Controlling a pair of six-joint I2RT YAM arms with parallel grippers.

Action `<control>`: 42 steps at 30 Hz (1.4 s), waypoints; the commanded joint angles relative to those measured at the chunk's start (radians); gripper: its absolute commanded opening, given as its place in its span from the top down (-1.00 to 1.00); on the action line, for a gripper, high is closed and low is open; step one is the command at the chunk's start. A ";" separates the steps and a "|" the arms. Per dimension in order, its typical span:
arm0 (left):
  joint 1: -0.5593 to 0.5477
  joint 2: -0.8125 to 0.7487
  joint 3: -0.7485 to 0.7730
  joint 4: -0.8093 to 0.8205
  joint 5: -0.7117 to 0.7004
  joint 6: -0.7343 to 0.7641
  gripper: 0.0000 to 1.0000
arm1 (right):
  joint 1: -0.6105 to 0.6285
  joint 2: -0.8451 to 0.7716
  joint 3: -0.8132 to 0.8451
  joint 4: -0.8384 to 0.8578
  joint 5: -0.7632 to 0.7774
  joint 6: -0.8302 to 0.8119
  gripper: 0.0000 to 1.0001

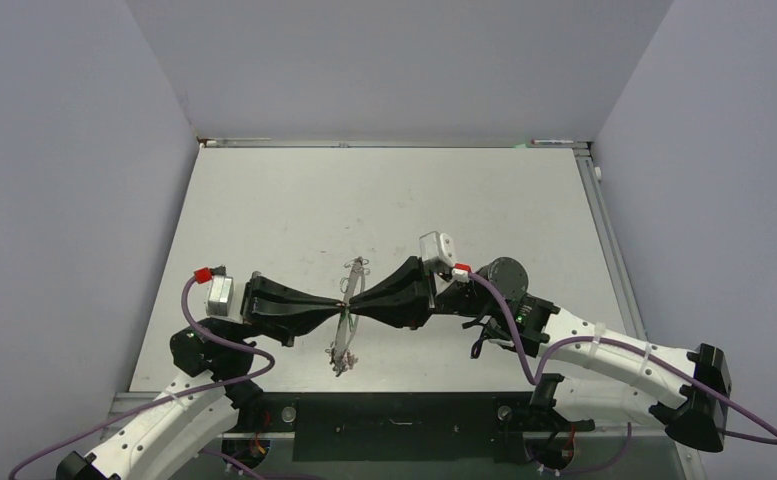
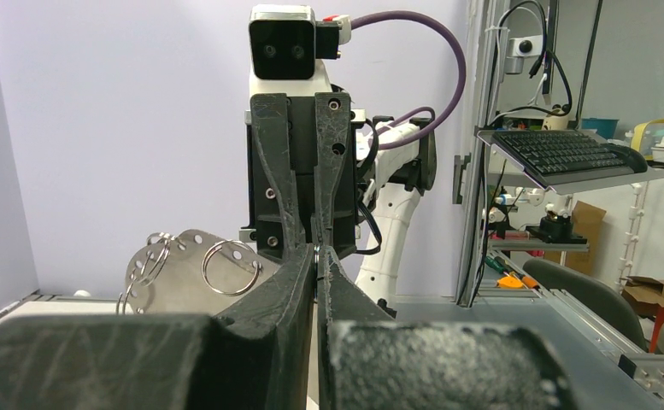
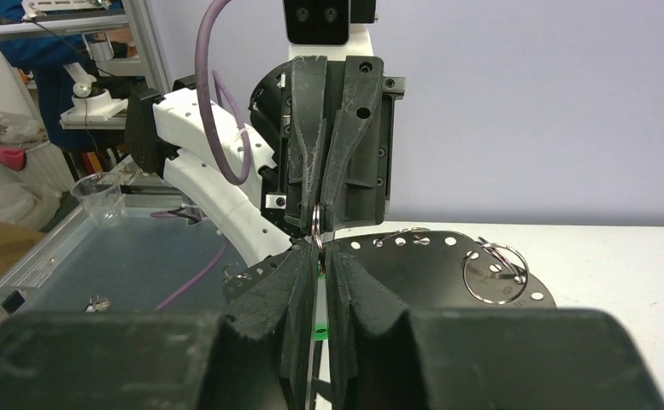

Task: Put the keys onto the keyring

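Observation:
The keyring [image 1: 343,348] hangs upright between both grippers, edge-on in the top view. The wrist views show it as a flat round metal plate with rim holes [image 2: 183,286] [image 3: 431,273] carrying small split rings [image 3: 493,273]. My left gripper [image 1: 337,304] [image 2: 315,253] is shut on a small split ring at the plate's edge. My right gripper [image 1: 361,300] [image 3: 318,254] faces it tip to tip and is closing on a small split ring. The red and blue keys do not show.
The white table [image 1: 384,200] is walled by pale panels on three sides. The arms' bases and purple cables [image 1: 554,360] crowd the near edge. A shelf with a keyboard [image 2: 567,154] stands off the table.

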 commanded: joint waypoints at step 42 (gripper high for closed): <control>0.020 -0.002 0.002 0.108 -0.047 -0.022 1.00 | -0.004 0.041 -0.024 0.057 -0.018 0.025 0.89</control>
